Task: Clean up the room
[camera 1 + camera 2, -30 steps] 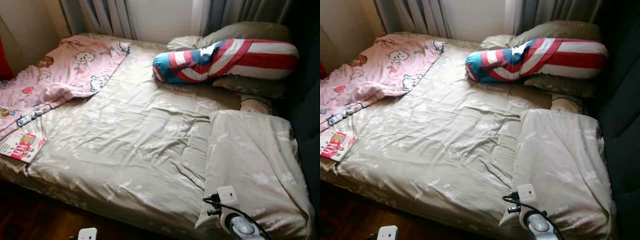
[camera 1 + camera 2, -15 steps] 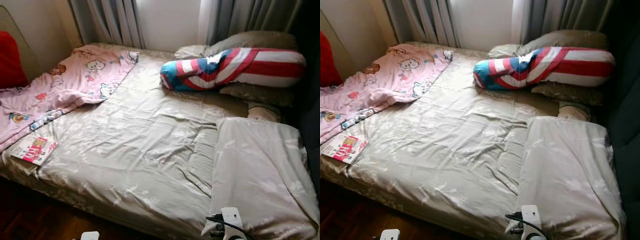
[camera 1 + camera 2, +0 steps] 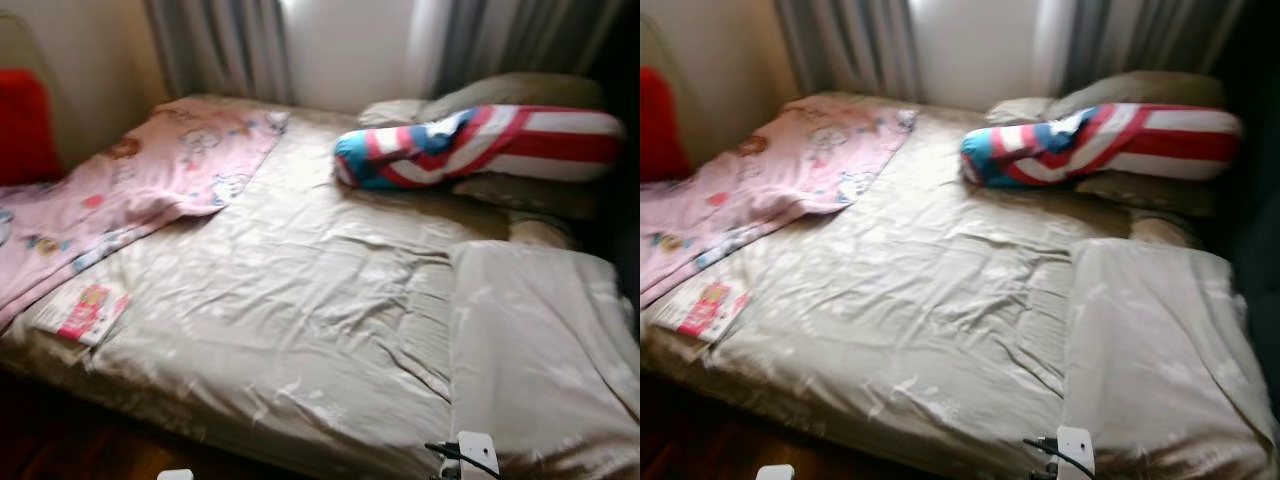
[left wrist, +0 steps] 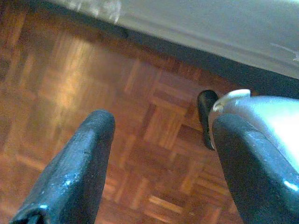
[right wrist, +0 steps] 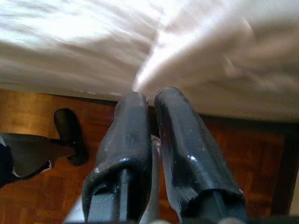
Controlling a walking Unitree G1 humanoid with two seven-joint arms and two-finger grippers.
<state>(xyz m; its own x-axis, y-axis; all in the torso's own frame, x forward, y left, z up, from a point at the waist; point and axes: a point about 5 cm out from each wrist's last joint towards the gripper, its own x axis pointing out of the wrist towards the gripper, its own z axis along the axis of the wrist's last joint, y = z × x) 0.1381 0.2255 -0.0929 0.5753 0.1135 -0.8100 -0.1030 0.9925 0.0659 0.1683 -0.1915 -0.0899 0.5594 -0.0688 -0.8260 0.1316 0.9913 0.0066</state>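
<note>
Beside the bed (image 3: pixel 300 330), left gripper (image 4: pixel 159 154) hung wide, right gripper (image 5: pixel 154 154) pinched closed; blurred view risked misjudging the magazine (image 3: pixel 82 311).

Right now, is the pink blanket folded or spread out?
Spread out: the pink blanket lies flat but rumpled across the bed's far left part.

Beige bed (image 3: pixel 300 310) — pink cartoon-print blanket (image 3: pixel 150 185), red-white-blue striped bolster (image 3: pixel 480 145), pink-and-white booklet (image 3: pixel 82 311) — brown parquet floor (image 4: pixel 93 70).

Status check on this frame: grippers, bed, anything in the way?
Left gripper open above the parquet floor. Right gripper shut, empty, near the bed edge. Pink blanket and booklet lie loose on the bed. Nothing blocking.
</note>
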